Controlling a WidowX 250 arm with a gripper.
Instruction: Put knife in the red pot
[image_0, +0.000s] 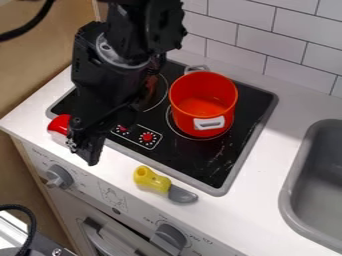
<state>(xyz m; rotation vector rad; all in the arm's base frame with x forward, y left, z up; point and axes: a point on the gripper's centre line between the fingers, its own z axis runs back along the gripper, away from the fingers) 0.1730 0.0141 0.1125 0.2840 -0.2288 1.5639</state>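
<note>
My gripper (85, 146) hangs at the left, over the front left part of the counter, beside the stove's front edge. The toy knife (155, 181) lies flat on the white counter in front of the stove, to the right of and a little nearer than my gripper, apart from it. Its yellow handle points left and its grey blade points right. On the right part of the black stovetop stands the red pot (184, 116), upright, with white handles at front and back. No knife shows inside the pot.
A red object (59, 124) sits at the counter's left, partly behind my gripper. The grey sink (289, 194) is at the right. White wall tiles (270, 40) stand behind the stove (230, 162). Oven knobs line the front panel.
</note>
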